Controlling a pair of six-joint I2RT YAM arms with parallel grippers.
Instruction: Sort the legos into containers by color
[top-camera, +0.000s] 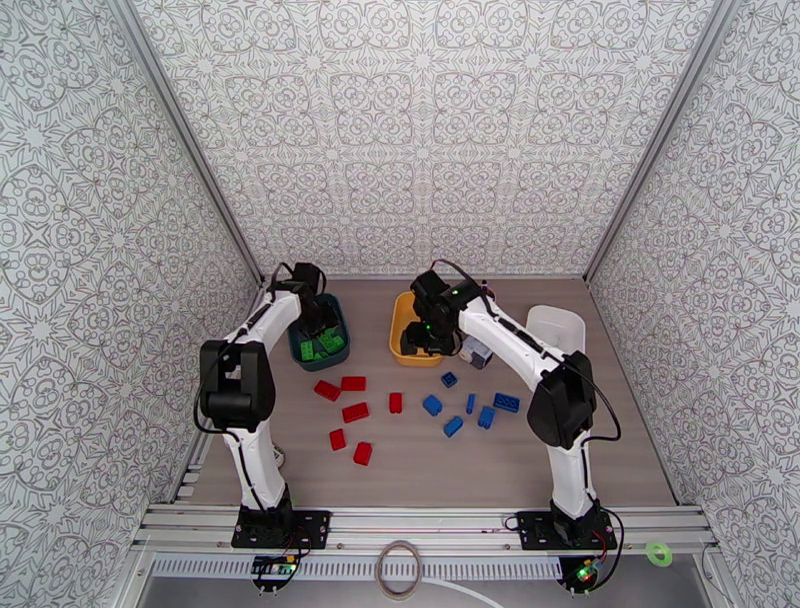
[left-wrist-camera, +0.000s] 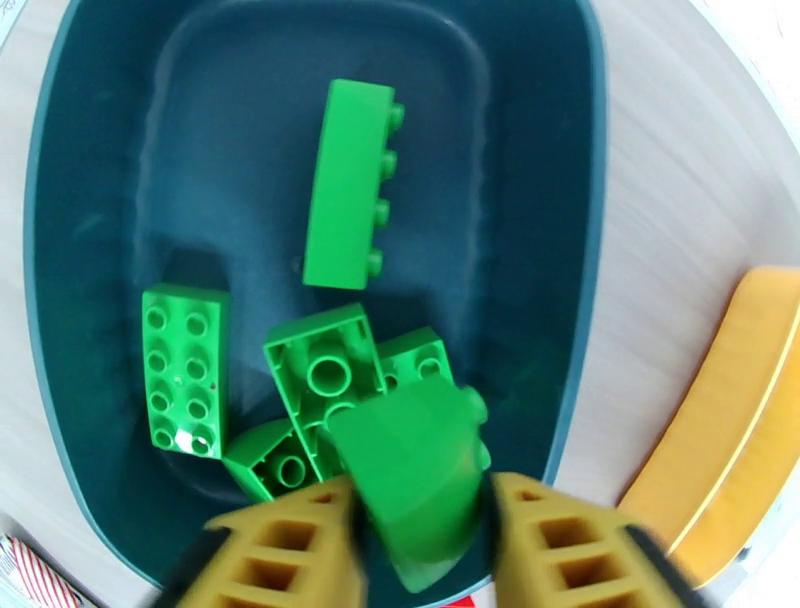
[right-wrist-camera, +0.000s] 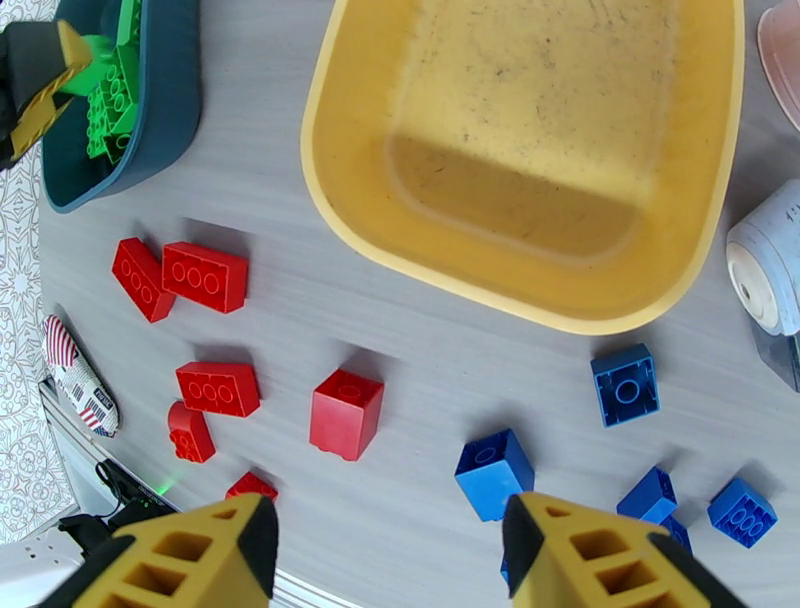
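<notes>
My left gripper (top-camera: 318, 325) hangs over the dark teal container (top-camera: 297, 352), shut on a green lego (left-wrist-camera: 415, 470) just above several green legos (left-wrist-camera: 185, 365) lying in the teal tub (left-wrist-camera: 590, 250). The right gripper (top-camera: 425, 340) stands open and holds nothing (right-wrist-camera: 390, 520), above the table beside the yellow container (top-camera: 400, 325), whose inside (right-wrist-camera: 500, 270) is bare. Several red legos (top-camera: 353, 383) lie left of centre and several blue legos (top-camera: 506, 402) right of centre. In the right wrist view a red brick (right-wrist-camera: 346, 413) and a blue brick (right-wrist-camera: 494, 473) lie just ahead of the fingers. The white container (top-camera: 560, 325) sits at the back right.
A small white-grey box (top-camera: 477, 352) stands between the yellow and white tubs, close to the right arm (right-wrist-camera: 765, 270). A striped packet (right-wrist-camera: 75, 375) lies at the table's left edge. A pink cup (right-wrist-camera: 780, 40) shows beyond the yellow tub. Patterned walls close in three sides.
</notes>
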